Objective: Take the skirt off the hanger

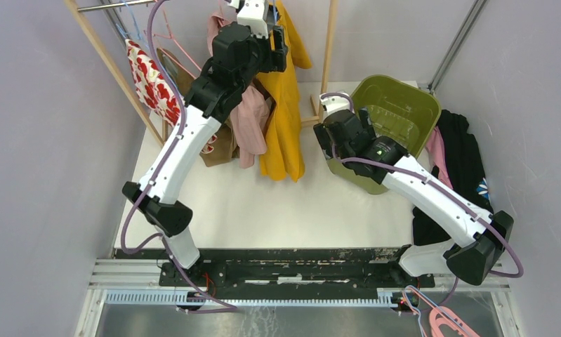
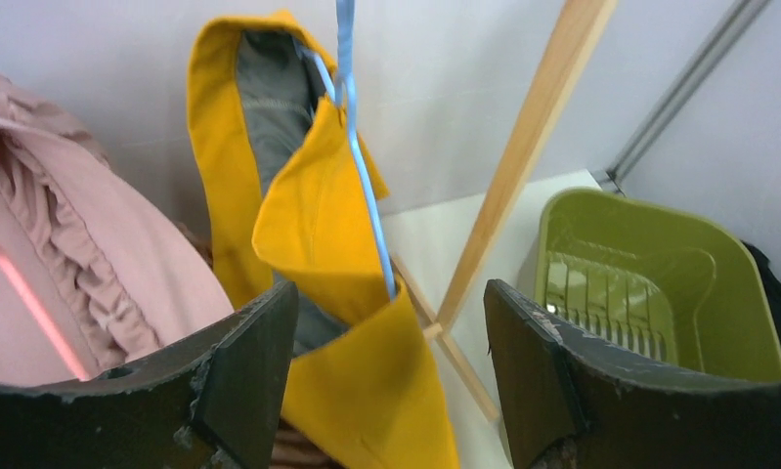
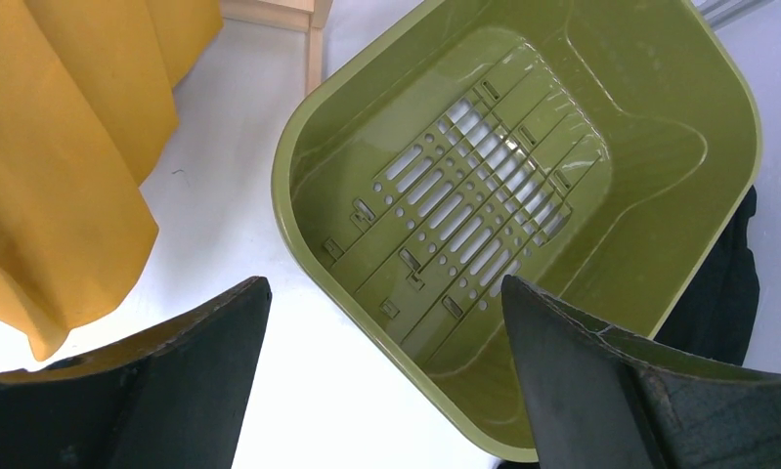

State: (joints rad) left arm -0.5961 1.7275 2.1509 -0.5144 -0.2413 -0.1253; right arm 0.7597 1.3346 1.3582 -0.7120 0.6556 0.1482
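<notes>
The yellow skirt point(image 2: 318, 225) hung at the far side of the worktop point(image 1: 263, 210) on a thin blue hanger point(image 2: 352, 117). It sat between a pink garment point(image 2: 103, 264) on its left and the rack's wooden post point(image 2: 533, 147) on its right. It looked light, soft and limp, with a grey lining showing at the top. Cloth like that would probably fold and slide rather than keep its shape, so a pinch on the doubled upper edge, close to the hanger wire, seemed the surest hold.

The left jaws stood wide apart just in front of that upper edge, holding nothing. The right jaws, also spread wide and empty, hovered over the green basket point(image 3: 298, 195) on the right.

Room was tight: the pink garment hung just beside the skirt on the left, and the post ran near it on the right. Drawing the skirt towards the near side, over bare worktop, looked the freest way. The light hanger might swing if tugged.
</notes>
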